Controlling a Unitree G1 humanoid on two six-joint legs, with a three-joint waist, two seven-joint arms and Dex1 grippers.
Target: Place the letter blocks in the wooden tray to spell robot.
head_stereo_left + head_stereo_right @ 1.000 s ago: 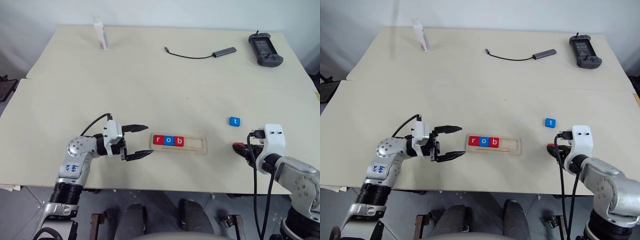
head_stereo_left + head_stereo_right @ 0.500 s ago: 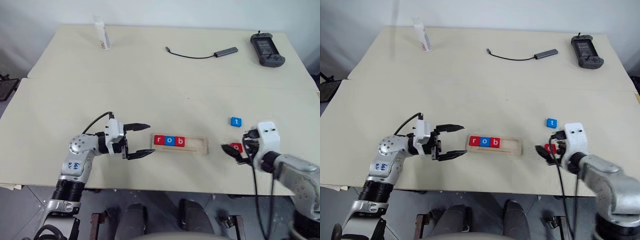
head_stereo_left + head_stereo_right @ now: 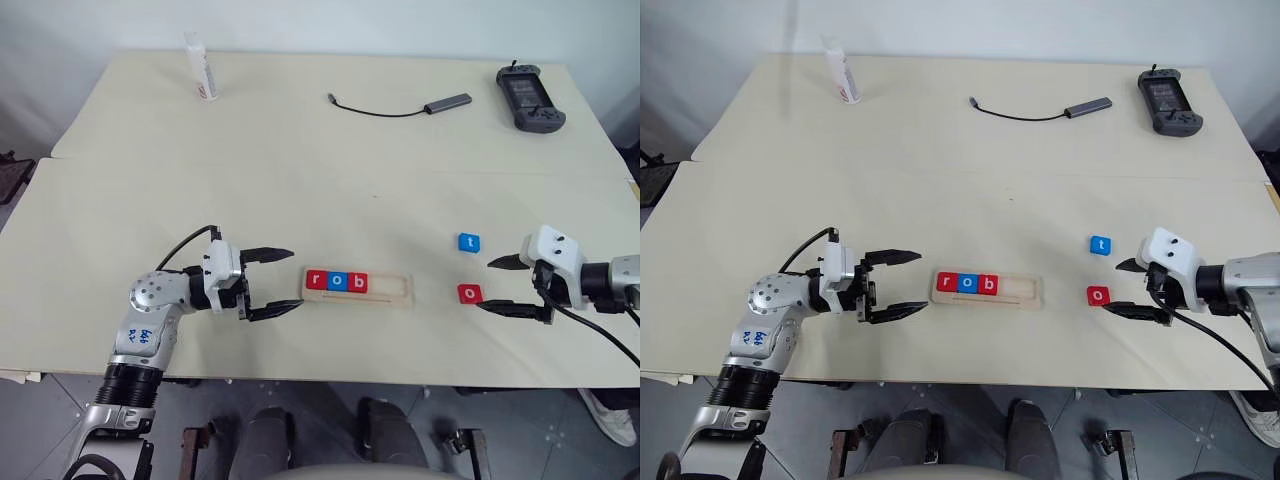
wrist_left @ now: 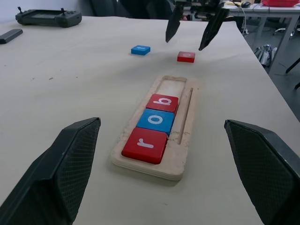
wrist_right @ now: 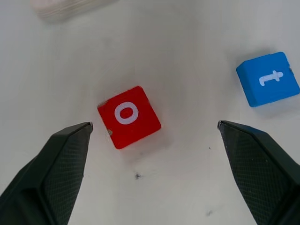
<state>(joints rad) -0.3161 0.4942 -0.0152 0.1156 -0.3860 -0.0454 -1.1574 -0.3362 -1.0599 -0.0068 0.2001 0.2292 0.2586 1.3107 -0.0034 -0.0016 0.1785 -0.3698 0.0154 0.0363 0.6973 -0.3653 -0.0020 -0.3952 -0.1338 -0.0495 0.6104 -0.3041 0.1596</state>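
Both hands empty and spread wide, two letter blocks lying loose on the desk (image 3: 330, 180).

The right hand (image 3: 508, 286) has its fingers wide apart with the red "o" block (image 3: 469, 293) lying flat on the desk just off its fingertips, touched by neither; the blue "t" block (image 3: 469, 242) lies a little beyond that, past the hand's farther finger. The wooden tray (image 3: 392, 291) sits between the two hands, its near end just ahead of the left hand (image 3: 272, 283), whose fingers are also spread and hold nothing. In the tray's recess the red "r" block (image 3: 317, 280), blue "o" block (image 3: 338, 281) and red "b" block (image 3: 359, 283) lie side by side, filling the end nearest the left hand, while the end toward the right hand is bare wood.
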